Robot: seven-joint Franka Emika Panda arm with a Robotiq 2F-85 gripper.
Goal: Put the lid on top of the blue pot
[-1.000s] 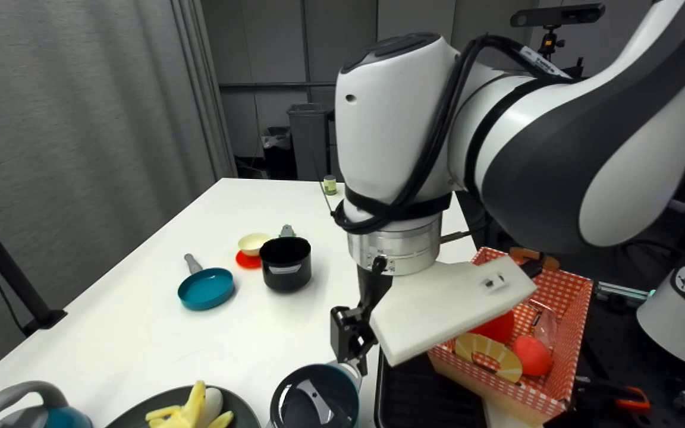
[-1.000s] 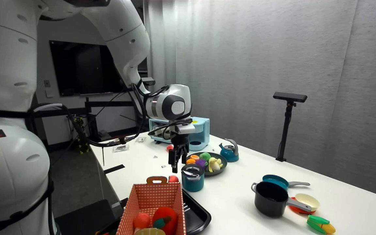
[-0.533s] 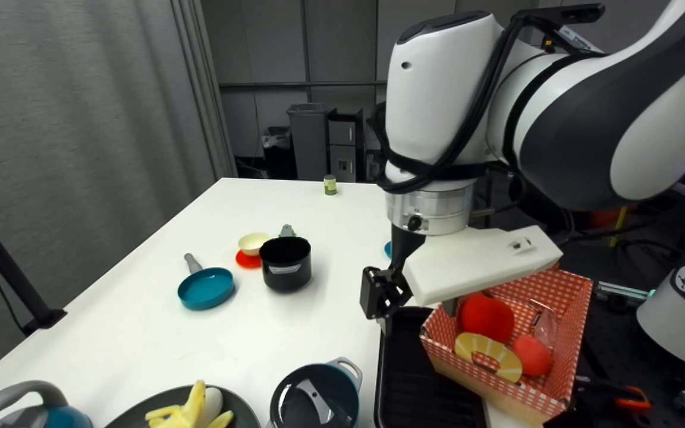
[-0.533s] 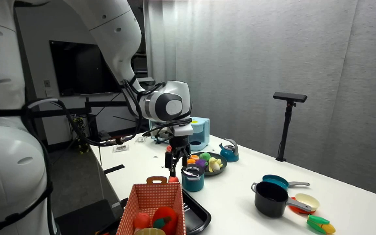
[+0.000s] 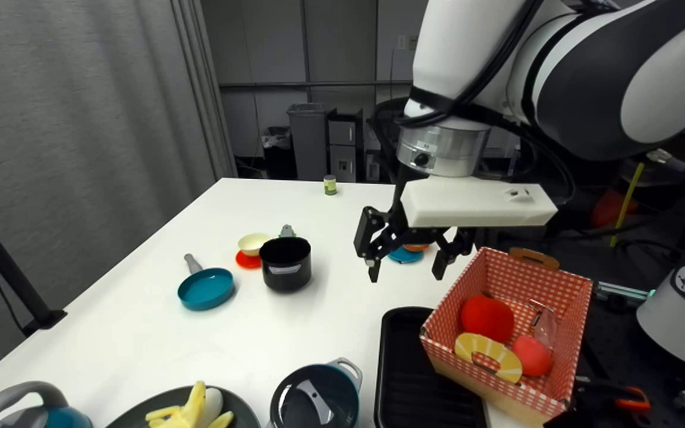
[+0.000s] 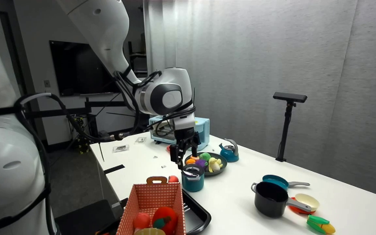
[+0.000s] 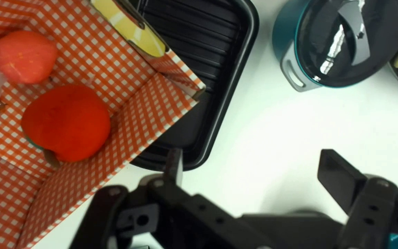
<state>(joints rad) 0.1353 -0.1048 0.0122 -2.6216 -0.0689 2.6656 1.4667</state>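
The blue pot (image 6: 193, 184) stands upright on the white table. It also shows at the top right of the wrist view (image 7: 283, 33). The lid (image 7: 359, 38) is a dark, glossy disc with a grey strap handle. It lies flat on the pot, inside the teal rim, and shows in both exterior views (image 5: 314, 399) (image 6: 192, 169). My gripper (image 5: 405, 275) is open and empty, raised above the table and apart from the pot. In the wrist view the gripper (image 7: 252, 167) has its fingers wide apart over bare white table. Nothing is between them.
A red-checked basket (image 5: 571, 345) with toy food stands beside a black ribbed tray (image 5: 399, 380), near the pot. A dark pan (image 6: 224, 167) of toy vegetables and a teal kettle (image 6: 229, 153) are behind it. A black pot (image 5: 286, 273) and teal dish (image 5: 206, 290) stand further off.
My gripper has risen and moved away from beside the blue pot's handle, and it has turned so both fingers now show. The pot and its lid have not moved.
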